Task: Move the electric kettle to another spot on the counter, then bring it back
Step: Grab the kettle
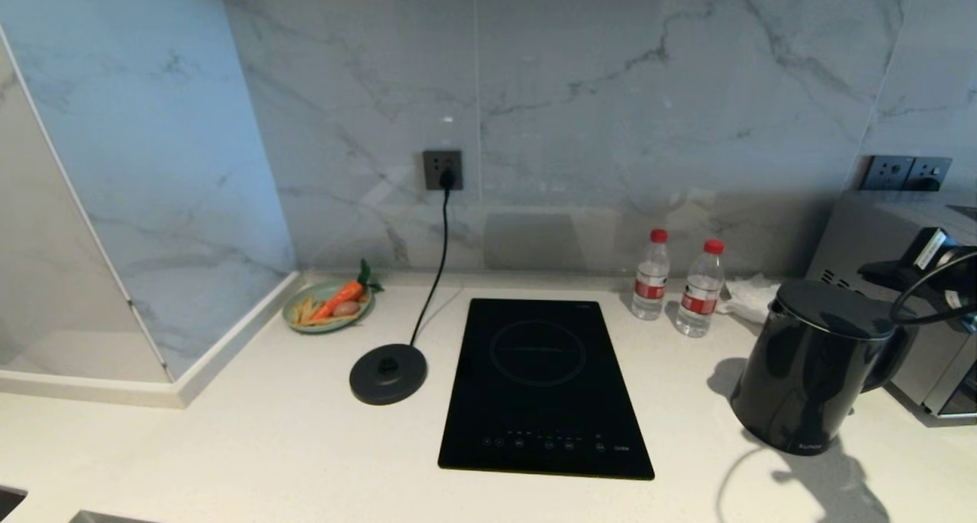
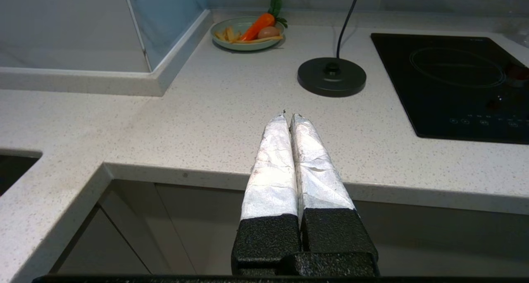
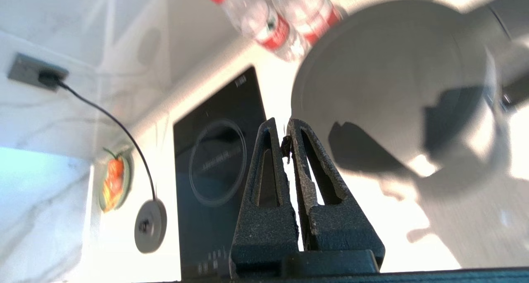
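A grey-veined marble wall (image 1: 580,88) backs the counter (image 1: 267,431), a wide white speckled stone worktop with a rounded front edge. A flat black cooktop (image 1: 543,389) is set into its middle. At the far right stands a silver appliance (image 1: 878,233), with a wall socket (image 1: 443,169) behind the counter's centre holding a black cord.

The electric kettle (image 1: 813,366) stands upright on the counter at the right, between the cooktop and the silver appliance, well apart from its base disc (image 1: 388,372), which lies left of the cooktop with the cord running to the socket. The right gripper (image 3: 285,124) hangs above the kettle, just beside the lid's edge, its two fingers pressed together with nothing between them; in the head view the arm's dark wrist and fingers show at the right edge, by the kettle's handle. The left gripper (image 2: 288,117), its foil-wrapped fingers closed tight on nothing, sits parked over the counter's front edge, well away from the kettle.

Two water bottles (image 1: 675,282) with red caps stand behind the kettle near the wall. A green plate (image 1: 296,318) in the left corner holds a carrot (image 1: 340,298), an egg and pale strips.
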